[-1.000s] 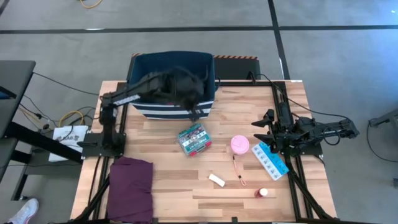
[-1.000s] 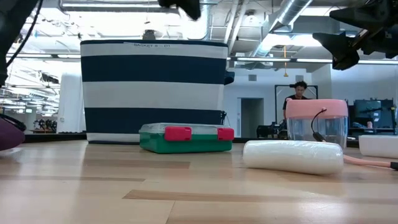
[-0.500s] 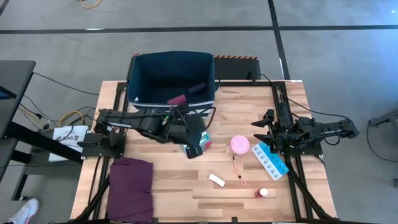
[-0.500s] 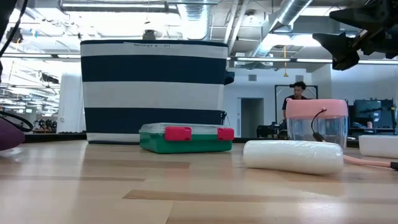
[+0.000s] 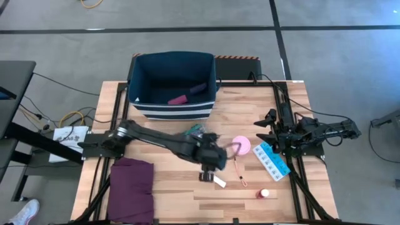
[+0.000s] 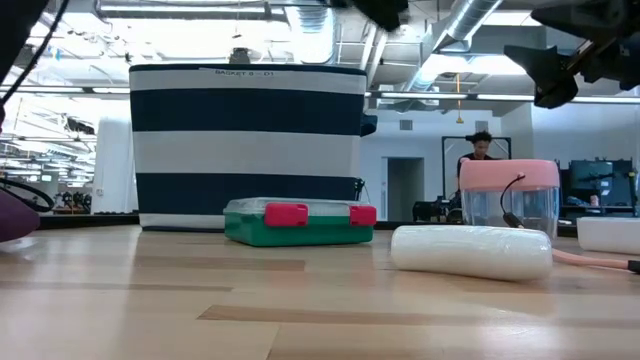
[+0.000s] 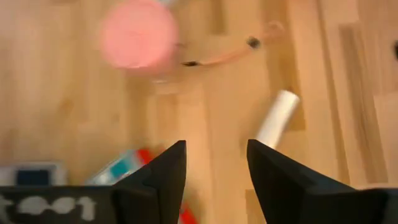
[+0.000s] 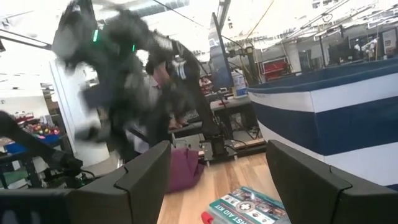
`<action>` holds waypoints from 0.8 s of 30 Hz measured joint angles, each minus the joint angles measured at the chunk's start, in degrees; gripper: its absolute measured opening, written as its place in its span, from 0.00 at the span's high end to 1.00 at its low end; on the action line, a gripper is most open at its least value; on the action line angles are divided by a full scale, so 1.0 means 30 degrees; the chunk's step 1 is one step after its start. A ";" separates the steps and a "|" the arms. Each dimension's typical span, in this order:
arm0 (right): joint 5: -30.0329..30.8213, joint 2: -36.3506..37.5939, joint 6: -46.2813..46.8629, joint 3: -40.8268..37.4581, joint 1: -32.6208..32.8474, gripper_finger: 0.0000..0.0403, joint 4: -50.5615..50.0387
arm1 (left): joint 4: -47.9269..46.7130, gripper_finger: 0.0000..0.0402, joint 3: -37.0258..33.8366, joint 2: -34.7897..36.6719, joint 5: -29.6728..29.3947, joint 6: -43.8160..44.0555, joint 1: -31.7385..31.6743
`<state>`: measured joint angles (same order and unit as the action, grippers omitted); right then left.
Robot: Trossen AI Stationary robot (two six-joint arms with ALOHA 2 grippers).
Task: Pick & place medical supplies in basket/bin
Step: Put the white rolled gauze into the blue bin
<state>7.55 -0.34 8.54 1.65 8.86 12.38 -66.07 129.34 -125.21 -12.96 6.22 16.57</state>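
light: bright, even, from ceiling lamps overhead | shadows: soft | blur: my left arm streaks; round pink-lidded tub (image 7: 138,34) smeared | glare: ceiling washed out, low view

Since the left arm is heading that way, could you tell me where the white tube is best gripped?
Probably across the middle of the white tube, from straight above. It lies flat on the table, long and narrow, with bare wood along both long sides. The open left gripper hangs above it; its fingers should straddle the short width.
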 joint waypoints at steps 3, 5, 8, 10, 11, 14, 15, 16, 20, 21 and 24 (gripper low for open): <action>0.0000 0.0000 0.0000 0.0000 0.0003 0.35 0.0045 | 0.1561 0.60 0.0046 -0.1308 0.1568 -0.0583 0.0083; 0.0000 0.0000 0.0000 0.0000 0.0000 0.35 0.0051 | 0.2565 0.60 0.0067 -0.1989 0.2701 -0.0627 0.0083; 0.0000 0.0000 0.0000 0.0000 0.0004 0.35 0.0127 | 0.3023 0.60 0.0066 -0.3190 0.4045 -0.0617 0.0083; 0.0000 -0.0004 0.0003 0.0000 0.0003 0.35 0.0111 | 0.3322 0.60 0.0058 -0.3751 0.4587 -0.0543 0.0143; 0.0000 0.0000 0.0007 0.0000 0.0000 0.35 0.0111 | 0.3445 0.60 0.0058 -0.3943 0.4711 -0.0531 0.0209; 0.0000 0.0000 0.0007 0.0000 0.0001 0.35 0.0104 | 0.3567 0.60 -0.0009 -0.4352 0.4553 -0.0558 0.0429; 0.0000 0.0000 0.0007 0.0000 0.0007 0.35 0.0104 | 0.3534 0.60 -0.0066 -0.4547 0.4523 -0.0569 0.0478; -0.0004 0.0000 0.0007 0.0000 0.0000 0.35 0.0103 | 0.3678 0.60 -0.0067 -0.4671 0.4370 -0.0578 0.0495; -0.0004 0.0008 0.0013 0.0000 0.0004 0.35 0.0135 | 0.3678 0.60 -0.0058 -0.4731 0.4109 -0.0432 0.0557; -0.0007 0.0015 0.0015 0.0000 0.0007 0.35 0.0133 | 0.3798 0.60 -0.0036 -0.4766 0.4336 -0.0344 0.0572; -0.0007 -0.0007 0.0015 0.0000 0.0007 0.35 0.0163 | 0.3632 0.60 -0.0080 -0.5030 0.5356 -0.0205 0.0671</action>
<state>7.53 -0.36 8.58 1.65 8.88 12.87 -55.18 129.10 -140.30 3.10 5.60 18.58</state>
